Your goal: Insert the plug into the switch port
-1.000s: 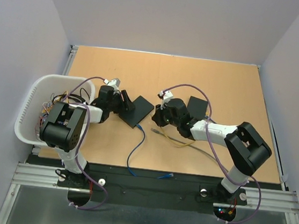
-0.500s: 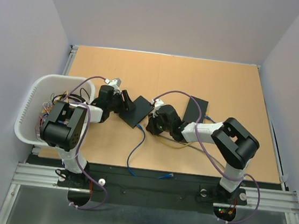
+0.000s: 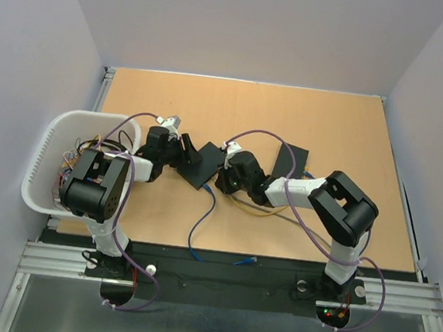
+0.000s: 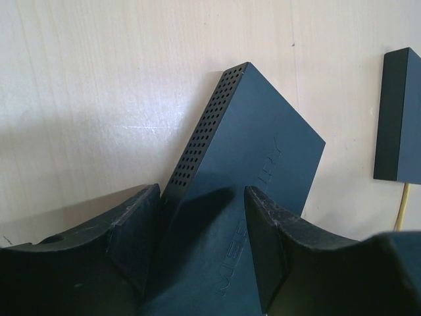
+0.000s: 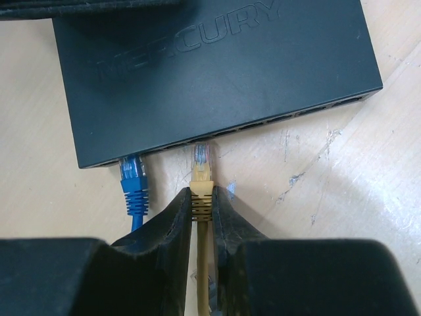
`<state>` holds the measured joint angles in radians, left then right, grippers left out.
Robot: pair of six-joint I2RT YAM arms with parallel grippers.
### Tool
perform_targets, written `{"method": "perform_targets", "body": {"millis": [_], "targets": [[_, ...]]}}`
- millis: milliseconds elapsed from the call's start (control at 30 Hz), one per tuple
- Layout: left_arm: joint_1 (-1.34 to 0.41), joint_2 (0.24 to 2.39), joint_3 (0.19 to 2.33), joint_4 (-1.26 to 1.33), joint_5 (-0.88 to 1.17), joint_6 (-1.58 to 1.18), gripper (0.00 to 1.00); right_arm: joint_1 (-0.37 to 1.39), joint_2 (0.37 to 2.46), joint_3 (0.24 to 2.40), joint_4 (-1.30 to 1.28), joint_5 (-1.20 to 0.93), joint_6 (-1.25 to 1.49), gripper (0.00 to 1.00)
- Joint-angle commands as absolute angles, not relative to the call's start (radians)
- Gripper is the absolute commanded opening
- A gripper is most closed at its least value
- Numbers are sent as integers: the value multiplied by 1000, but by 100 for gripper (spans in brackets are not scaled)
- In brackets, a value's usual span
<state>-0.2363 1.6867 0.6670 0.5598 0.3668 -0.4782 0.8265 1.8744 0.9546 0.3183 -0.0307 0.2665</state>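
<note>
From the overhead view, my left hand (image 3: 181,152) reaches out from beside the white basket (image 3: 48,146) to the near-left end of the switch (image 3: 202,164). My right hand (image 3: 222,174) meets the same box from the opposite side. The two face each other across it so that one can brace while the other pushes. A blue cable (image 3: 204,216) trails from the switch toward me. A second black box (image 3: 290,162) lies apart on the tabletop (image 3: 329,130), out of the job.

In the left wrist view, the fingers (image 4: 131,230) sit at the switch, one against its vented edge, the other over its top face. I read that as a hold on its edge and top, meant to keep the box from sliding when the plug presses in. The box lies flat and slants away from the camera.

In the right wrist view, the right hand is closed on the yellow plug (image 5: 202,168), pinching the ribbed boot just behind the clear tip, so the tip sticks out free. The tip sits at the port row, pointing straight at the front face of the switch. I can't tell whether it has entered a port. Just beside it, a blue plug (image 5: 131,174) already sits in a port. I'd judge the next push needs to go straight in, in line with the port.
</note>
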Motion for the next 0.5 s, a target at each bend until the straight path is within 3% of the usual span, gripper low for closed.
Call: {"method": "perform_targets", "body": {"millis": [0, 467], "targets": [[-247, 1692, 649, 595, 403, -468, 64, 834, 1872, 1005, 364, 20, 279, 1], [-248, 1690, 640, 606, 410, -469, 62, 833, 1868, 1058, 334, 40, 295, 0]]}}
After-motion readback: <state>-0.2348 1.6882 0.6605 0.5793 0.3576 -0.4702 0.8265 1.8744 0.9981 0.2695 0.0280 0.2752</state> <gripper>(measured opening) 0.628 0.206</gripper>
